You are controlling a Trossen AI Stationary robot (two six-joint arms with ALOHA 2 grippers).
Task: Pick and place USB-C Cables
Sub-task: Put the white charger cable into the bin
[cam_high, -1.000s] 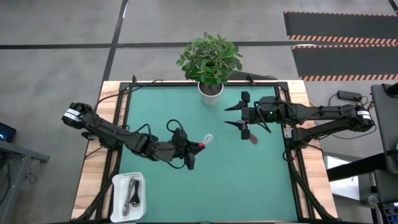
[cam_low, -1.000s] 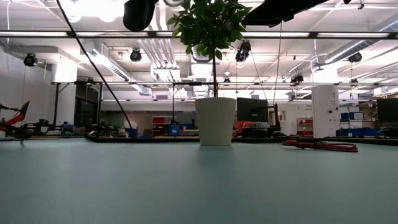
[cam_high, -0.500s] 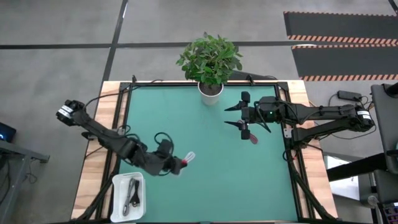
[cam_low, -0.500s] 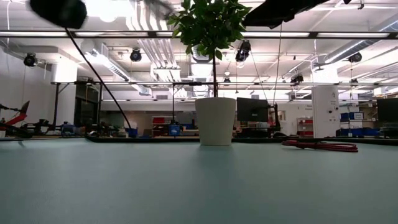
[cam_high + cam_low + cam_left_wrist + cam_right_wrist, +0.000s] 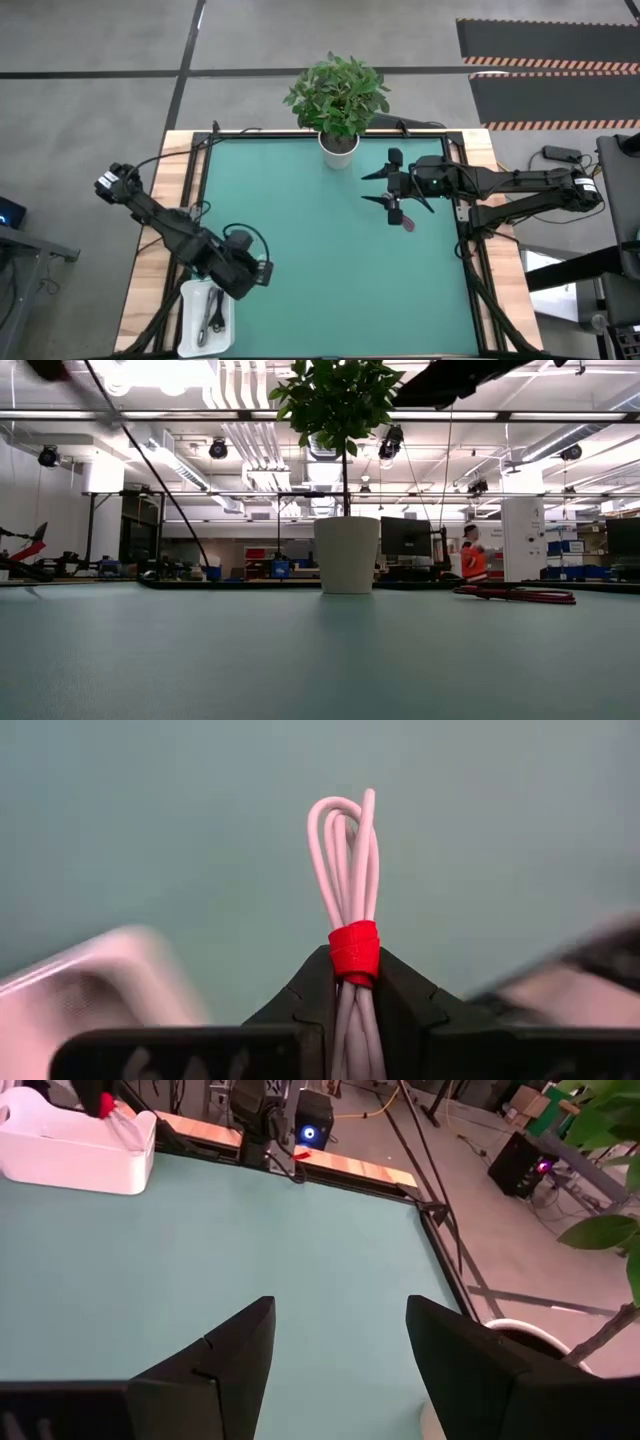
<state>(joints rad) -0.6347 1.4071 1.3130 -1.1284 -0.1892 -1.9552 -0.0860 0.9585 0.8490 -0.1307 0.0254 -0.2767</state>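
My left gripper (image 5: pixel 248 278) is near the table's near left corner, beside the white tray (image 5: pixel 190 300), and is shut on the white USB-C cable with the red band (image 5: pixel 345 850). The right wrist view shows it far off, above the tray (image 5: pixel 75 1155). A black cable and a grey cable (image 5: pixel 212 312) lie in the tray. The magenta cable (image 5: pixel 403 218) lies flat on the mat and shows in the low view (image 5: pixel 515 595). My right gripper (image 5: pixel 383 186) is open above the mat, just on the far side of the magenta cable. My left gripper pinches the white cable bundle between its two fingers at the red band (image 5: pixel 354 952). The fingers lie along the bundle. Its looped end (image 5: pixel 340 820) sticks out past the fingertips, clear of the mat.
A potted plant (image 5: pixel 338 100) stands at the middle of the table's far edge. Green mat (image 5: pixel 330 260) lies bare between the two arms. Black arm wiring runs along the wooden side rails (image 5: pixel 185 215). A person in orange (image 5: pixel 473 560) shows far behind the table.
My left gripper has carried the white cable from the middle of the mat toward the table's near left corner and now stands by the white tray. The cable has stayed in its hold. A person in orange has come into the low view's background.
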